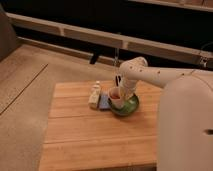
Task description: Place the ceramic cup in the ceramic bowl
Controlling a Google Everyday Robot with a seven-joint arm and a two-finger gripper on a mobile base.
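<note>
I see the ceramic cup (116,96) sitting in the ceramic bowl (129,106), directly below the gripper (120,86); I cannot tell whether it is grasped or released.

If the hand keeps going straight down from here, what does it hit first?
Most likely the ceramic cup, directly under the hand, then the ceramic bowl the cup sits in or just above. Whether hand and cup already touch is unclear from this angle.
</note>
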